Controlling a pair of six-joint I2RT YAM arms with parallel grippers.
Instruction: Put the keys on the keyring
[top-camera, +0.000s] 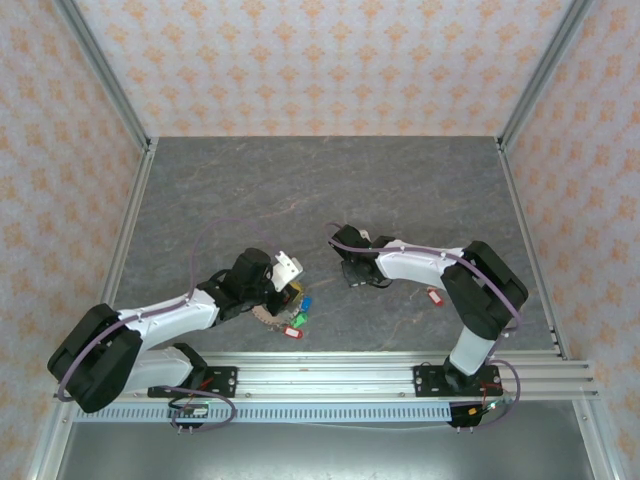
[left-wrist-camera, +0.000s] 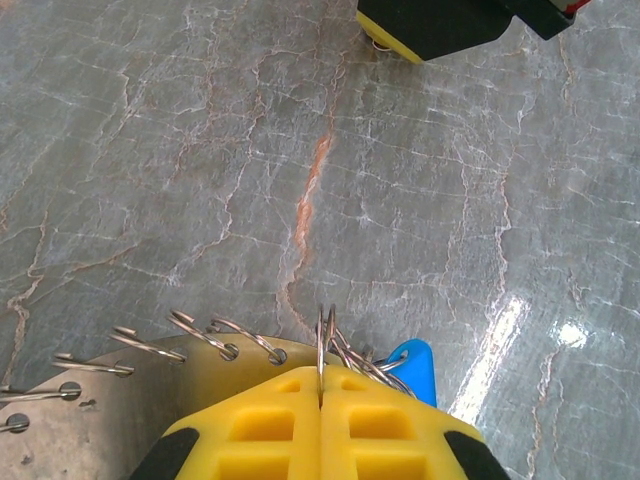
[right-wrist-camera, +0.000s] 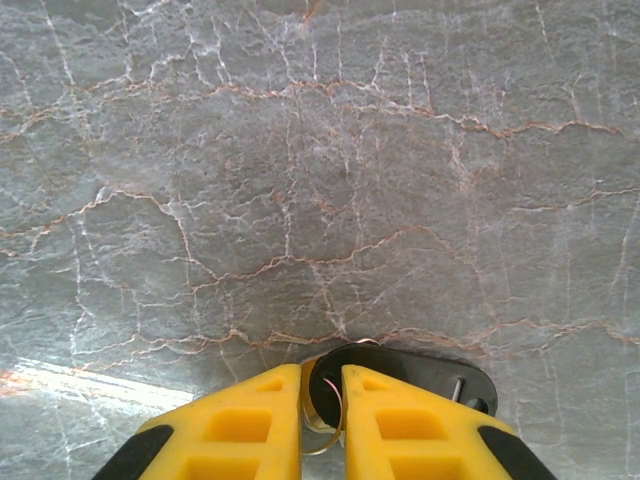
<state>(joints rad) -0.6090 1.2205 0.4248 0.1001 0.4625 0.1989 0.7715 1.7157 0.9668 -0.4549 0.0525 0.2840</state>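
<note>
Both white arms (top-camera: 420, 262) reached low; the left yellow-fingered gripper (left-wrist-camera: 320, 385) clamped the thin wire keyring (left-wrist-camera: 321, 340), the right gripper (right-wrist-camera: 321, 385) was barely parted, perhaps pinching.

Looking down my right tool (right-wrist-camera: 322, 375) here: two yellow fingers (right-wrist-camera: 250, 425) at the bottom edge, close together with just a slim gap. In that gap there's a thin brassy wire loop (right-wrist-camera: 310, 420), and the left end of a small black oval piece (right-wrist-camera: 425, 372) pokes in behind the tips. Can't tell if I'm actually pinching anything. Under it all, grey marbled worktop (right-wrist-camera: 320, 150) with orange veins, plus a glare patch at the left.
</note>
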